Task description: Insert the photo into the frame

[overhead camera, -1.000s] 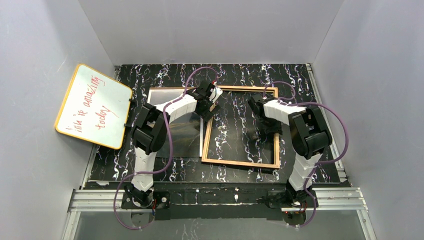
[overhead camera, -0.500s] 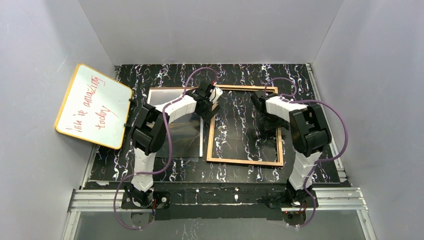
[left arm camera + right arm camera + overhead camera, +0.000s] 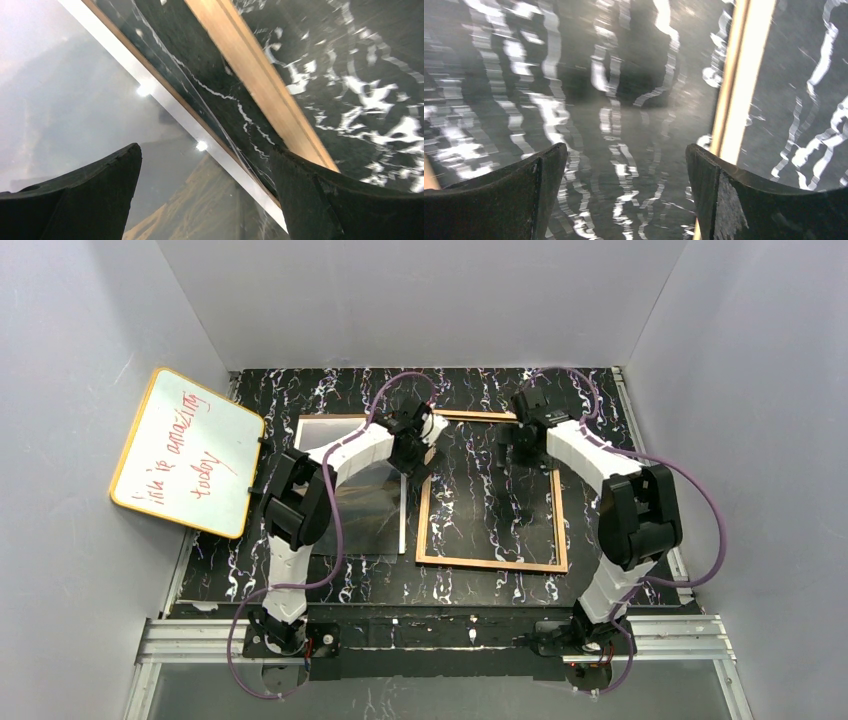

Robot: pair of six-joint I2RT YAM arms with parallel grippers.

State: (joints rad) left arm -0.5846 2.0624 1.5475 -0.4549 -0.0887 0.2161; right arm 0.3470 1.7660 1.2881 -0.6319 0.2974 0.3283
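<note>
The photo [image 3: 372,515], a glossy mountain print with a white border, lies flat on the left half of the table, partly under my left arm. In the left wrist view the photo [image 3: 100,115] fills the left side. The frame [image 3: 490,562] lies tan side up to its right, squared to the table; its tan bar [image 3: 260,75] runs beside the print's edge. My left gripper [image 3: 413,448] hovers open over the print's right edge near the frame's far left corner; left gripper [image 3: 205,192] holds nothing. My right gripper [image 3: 517,445] stands open inside the frame near its far bar; right gripper [image 3: 624,192] is empty, with the frame bar [image 3: 741,75] to its right.
A yellow-edged whiteboard [image 3: 185,452] with red writing leans on the left wall. Grey walls close in the black marbled table [image 3: 600,400] on three sides. A thin clear sheet edge [image 3: 227,117] lies between the print and the frame.
The frame swung from tilted to square and slid slightly right. My right gripper opened, let go of the frame and moved toward the far side. The left arm barely moved.
</note>
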